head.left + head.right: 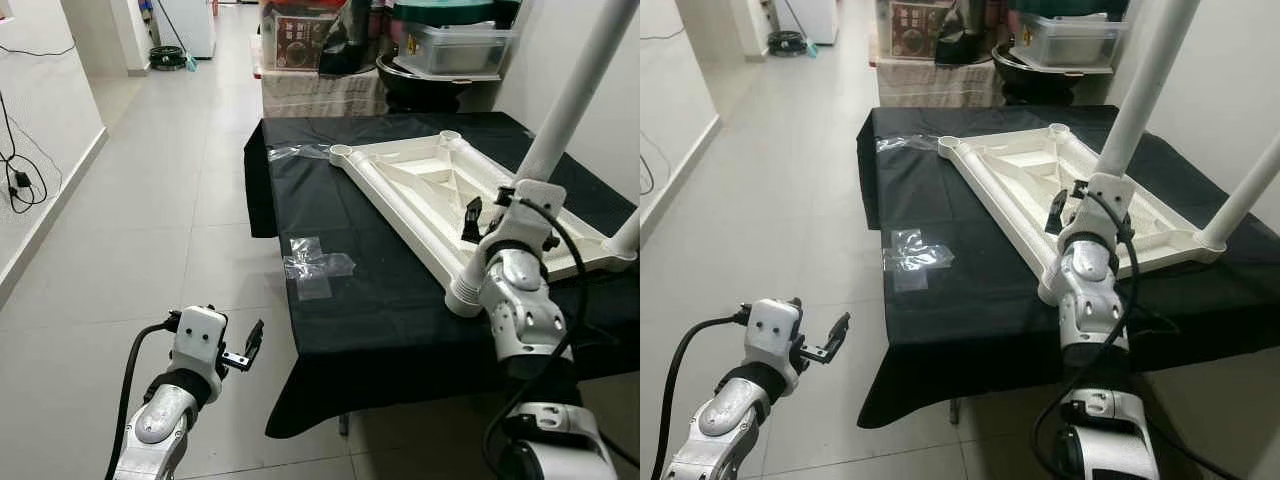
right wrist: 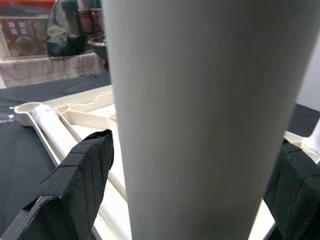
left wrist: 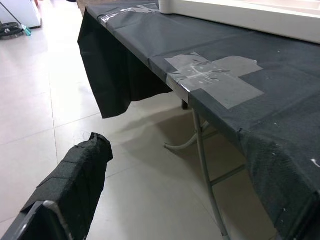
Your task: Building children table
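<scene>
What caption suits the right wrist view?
Right tool straddling a white table leg above the upturned tabletop.

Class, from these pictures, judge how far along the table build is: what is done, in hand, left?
Done: one white leg stands in a corner of the upturned tabletop. In hand: the right gripper is around a second leg at the near corner. Left: two far corner sockets look empty. The left gripper hangs idle.

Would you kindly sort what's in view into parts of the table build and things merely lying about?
Job:
- white tabletop, upside down on the black-draped table
- white leg, with the right pincer around it
- second leg standing in its corner socket

Lying about:
- clear tape patches
- storage bin
- mop
</scene>
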You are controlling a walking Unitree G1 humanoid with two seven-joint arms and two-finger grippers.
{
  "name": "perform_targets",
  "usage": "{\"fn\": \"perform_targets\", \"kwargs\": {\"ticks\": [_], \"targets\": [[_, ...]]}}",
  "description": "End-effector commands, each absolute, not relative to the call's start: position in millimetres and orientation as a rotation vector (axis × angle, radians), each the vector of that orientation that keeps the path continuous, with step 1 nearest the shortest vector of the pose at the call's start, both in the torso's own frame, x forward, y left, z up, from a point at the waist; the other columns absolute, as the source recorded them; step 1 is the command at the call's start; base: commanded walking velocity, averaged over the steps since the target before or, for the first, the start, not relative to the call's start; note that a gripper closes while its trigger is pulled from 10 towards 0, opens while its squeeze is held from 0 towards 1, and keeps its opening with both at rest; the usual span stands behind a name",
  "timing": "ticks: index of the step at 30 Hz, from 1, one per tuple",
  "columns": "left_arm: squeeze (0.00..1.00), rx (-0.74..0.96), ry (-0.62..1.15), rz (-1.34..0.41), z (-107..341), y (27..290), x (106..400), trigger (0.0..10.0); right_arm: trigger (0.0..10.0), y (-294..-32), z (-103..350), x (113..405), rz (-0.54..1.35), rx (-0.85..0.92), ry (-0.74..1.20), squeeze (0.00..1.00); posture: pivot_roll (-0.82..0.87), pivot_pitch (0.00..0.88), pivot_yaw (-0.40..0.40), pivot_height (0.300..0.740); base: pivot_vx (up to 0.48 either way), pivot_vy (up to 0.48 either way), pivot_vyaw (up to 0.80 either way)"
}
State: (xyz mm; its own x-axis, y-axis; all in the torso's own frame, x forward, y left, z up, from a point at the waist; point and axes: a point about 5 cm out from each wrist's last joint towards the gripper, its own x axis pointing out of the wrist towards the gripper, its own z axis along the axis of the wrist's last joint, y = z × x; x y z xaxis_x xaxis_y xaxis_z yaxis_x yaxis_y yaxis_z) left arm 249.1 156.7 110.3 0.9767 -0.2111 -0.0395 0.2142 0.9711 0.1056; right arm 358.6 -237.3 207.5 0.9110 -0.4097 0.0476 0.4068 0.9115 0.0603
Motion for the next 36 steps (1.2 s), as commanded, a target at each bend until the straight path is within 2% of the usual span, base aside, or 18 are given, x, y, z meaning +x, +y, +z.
{"fn": "perform_targets", "kwargs": {"ticks": [1, 36], "targets": [[0.00, 0.110, 0.035, -0.227, 107.7, 153.9, 248.9, 10.0, 10.0, -239.9, 203.6, 359.8, -0.412, 0.047, -0.033, 0.00, 0.08, 0.000, -0.062, 0.740, 0.000, 0.000, 0.00], [0.00, 0.110, 0.041, -0.241, 107.5, 155.5, 248.0, 10.0, 10.0, -249.4, 216.9, 357.6, -0.160, 0.033, -0.069, 0.00, 0.07, 0.000, -0.047, 0.740, 0.000, 0.000, 0.00]]}}
